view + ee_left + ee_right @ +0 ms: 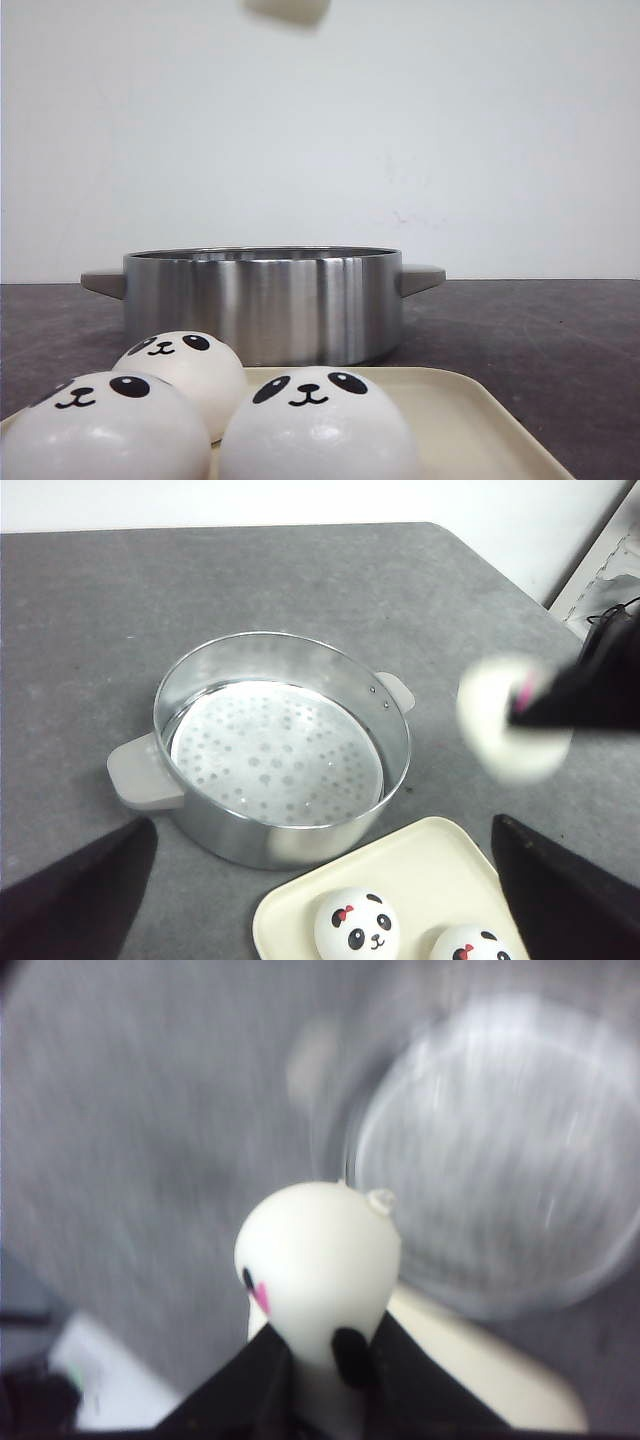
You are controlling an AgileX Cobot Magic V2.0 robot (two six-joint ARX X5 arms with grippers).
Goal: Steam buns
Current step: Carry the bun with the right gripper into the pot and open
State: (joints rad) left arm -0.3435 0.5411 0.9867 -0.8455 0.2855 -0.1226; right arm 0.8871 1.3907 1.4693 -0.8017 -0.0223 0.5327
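Three white panda-face buns sit on a cream tray [470, 420] at the front: one at the left [100, 430], one behind it [185, 365], one in the middle [315, 425]. Two of them show in the left wrist view [357, 928] [470, 947]. My right gripper [322, 1380] is shut on a fourth bun [318, 1260], held high in the air; it shows blurred in the left wrist view [515, 730] and at the top edge of the front view [288, 10]. The steel steamer pot [262, 300] stands behind the tray, with nothing in it [275, 750]. My left gripper [320, 900] is open above the tray's near corner.
The pot has grey side handles [422, 277] and a perforated plate inside. The dark grey table [540, 340] runs to a white wall behind. A white unit [610, 570] stands past the table's far right corner.
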